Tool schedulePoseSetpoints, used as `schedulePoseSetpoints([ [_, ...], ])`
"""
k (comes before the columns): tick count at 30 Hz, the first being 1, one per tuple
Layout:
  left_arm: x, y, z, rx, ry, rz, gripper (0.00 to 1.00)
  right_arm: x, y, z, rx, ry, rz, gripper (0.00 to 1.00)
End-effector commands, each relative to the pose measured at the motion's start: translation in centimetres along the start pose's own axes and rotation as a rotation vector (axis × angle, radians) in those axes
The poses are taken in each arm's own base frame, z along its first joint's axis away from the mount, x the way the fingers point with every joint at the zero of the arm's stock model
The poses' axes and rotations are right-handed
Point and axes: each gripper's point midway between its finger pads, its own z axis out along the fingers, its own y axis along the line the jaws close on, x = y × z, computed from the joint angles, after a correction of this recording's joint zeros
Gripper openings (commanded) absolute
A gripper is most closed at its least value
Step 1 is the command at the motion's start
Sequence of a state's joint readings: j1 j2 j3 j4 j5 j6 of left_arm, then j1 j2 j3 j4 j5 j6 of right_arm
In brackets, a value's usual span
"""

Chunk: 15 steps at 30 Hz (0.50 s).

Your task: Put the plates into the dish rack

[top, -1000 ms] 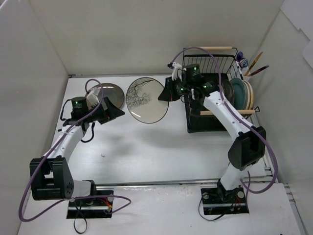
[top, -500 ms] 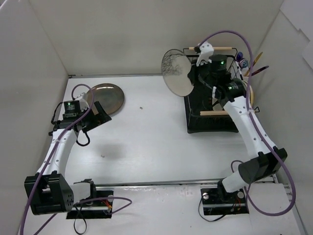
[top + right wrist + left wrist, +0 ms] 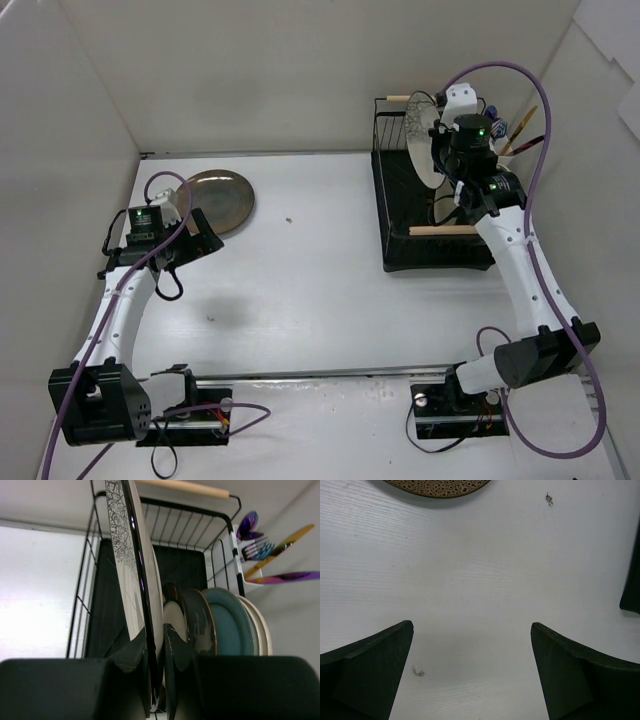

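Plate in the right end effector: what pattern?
The plate has dark branching lines on pale glaze; best in right wrist view.

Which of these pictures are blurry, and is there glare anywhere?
Right wrist view: the right tool, close to the lens, is blurred; the held plate glints along its rim. Left wrist view: the table looks sharp. Top external view: even light, soft shadows.

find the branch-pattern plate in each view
Top external: branch-pattern plate upper right, on edge over the dish rack.
Left wrist: not in it.
Right wrist: plate centre-left, upright, pinched in the right claw.
Shared landmark: the rack's far wooden handle.
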<state>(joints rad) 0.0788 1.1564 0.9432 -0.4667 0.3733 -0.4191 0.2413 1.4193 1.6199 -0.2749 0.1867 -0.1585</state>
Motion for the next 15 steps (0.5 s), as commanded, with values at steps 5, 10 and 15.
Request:
schedulePoseSetpoints([
  [5,-2.0,-1.5,-0.5,0.076,-0.069,0.047,0.99,-0.4,-2.4,2.0,0.079,-0.067,0.076,0.00],
  [10,-2.0,-1.6,-0.7,0.082,-0.083,0.054,0.99,2.7,-1.8,3.7,0.051,0.005,0.090,0.00],
  [15,-1.7,-2.0,-0.5,0.111,-0.066,0.052,0.99,5.5,-1.4,5.0,0.051,0.070,0.100,0.00],
])
